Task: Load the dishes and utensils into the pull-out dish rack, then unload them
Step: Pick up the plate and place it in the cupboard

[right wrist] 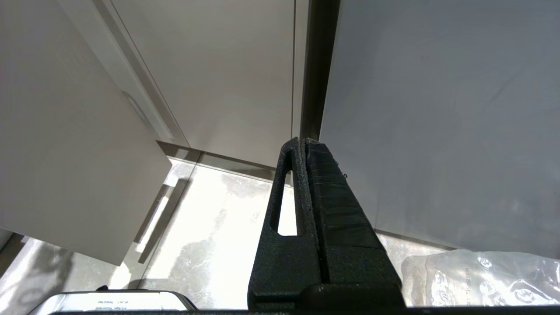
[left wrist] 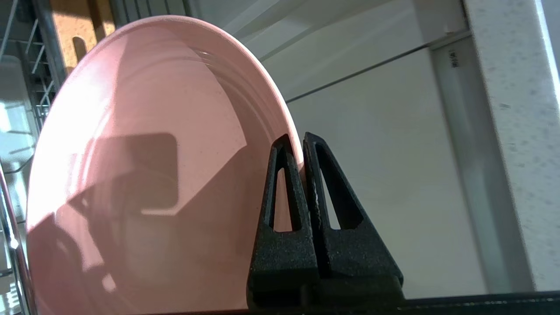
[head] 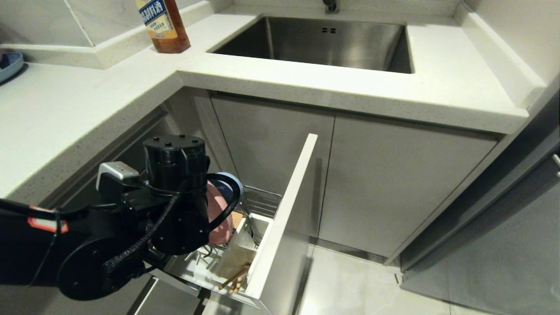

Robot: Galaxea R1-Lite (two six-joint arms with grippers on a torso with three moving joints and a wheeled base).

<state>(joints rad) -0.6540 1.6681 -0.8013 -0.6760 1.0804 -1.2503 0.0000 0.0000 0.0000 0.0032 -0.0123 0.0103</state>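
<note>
While the rack stands pulled out of the cabinet, each thing sits as follows.

Landmark: the rack (head: 262, 202), a chrome wire frame behind a pale front panel, drawn out below the counter (head: 65, 118) so its slots can be reached from above.

Plate: the pink plate (left wrist: 144, 175) stands on edge inside the rack, near its back end, upright as a slot would keep it. Whether its lower rim rests in the rack cannot be seen; the arm hides that part.

Left gripper: the left gripper (left wrist: 296, 142) is over the rack with its two black fingers pressed together on the plate's rim. A sliver of pink shows between the tips, so it is pinching the edge, likely because a thin rim is the only part of an upright plate it can take.

Bowl: a curve of light blue (head: 227, 177) shows just behind the plate in the rack; most of it is hidden.

Cup: the white cup (head: 251, 227) sits in the rack against the front panel, open side up so long things stand in it.

Chopsticks: wooden tips (head: 236, 280) lean at the rack's front corner beside the cup.

Spoon and fork: too hidden to tell.

Right gripper: the right gripper (right wrist: 302, 142) hangs well apart from the rack, pointing level toward a cabinet door, fingers closed on nothing, parked.

Stage, as a judgement: the plate is being either set in or lifted out; the pinch alone does not say which.
</note>
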